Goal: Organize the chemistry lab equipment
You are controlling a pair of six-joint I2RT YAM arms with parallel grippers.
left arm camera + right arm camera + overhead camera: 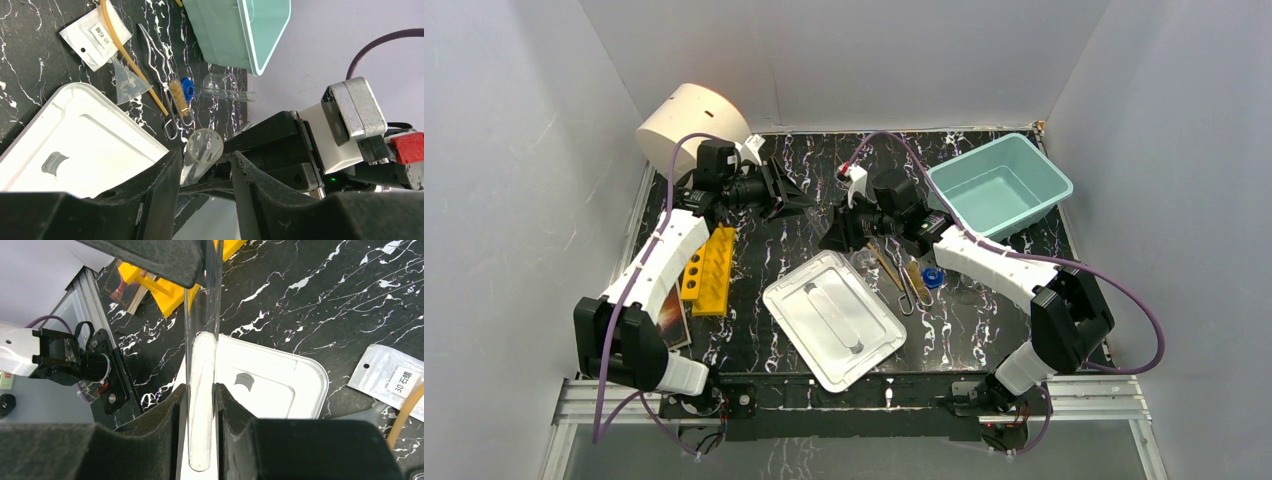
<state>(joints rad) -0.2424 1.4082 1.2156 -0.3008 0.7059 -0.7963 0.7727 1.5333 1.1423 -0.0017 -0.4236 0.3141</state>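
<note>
currently the right gripper (201, 435) clamps a clear glass tube (202, 355) between its fingers. the left gripper (206, 200) is partly open and closing (tube mouth between its fingers, contact unclear). tongs (155, 55), tubing (127, 55) and packet (87, 37) lie on the table (30, 75).

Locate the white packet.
Left wrist view, upper left: the white packet lies on the table under the tan tubing, beside the clear glass cone.

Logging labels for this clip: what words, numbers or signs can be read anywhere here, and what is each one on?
"30", then two characters too blurred to be sure of: printed label on the white packet.
Cover of the book: too small to read.
No other text can be read in any view.
</note>
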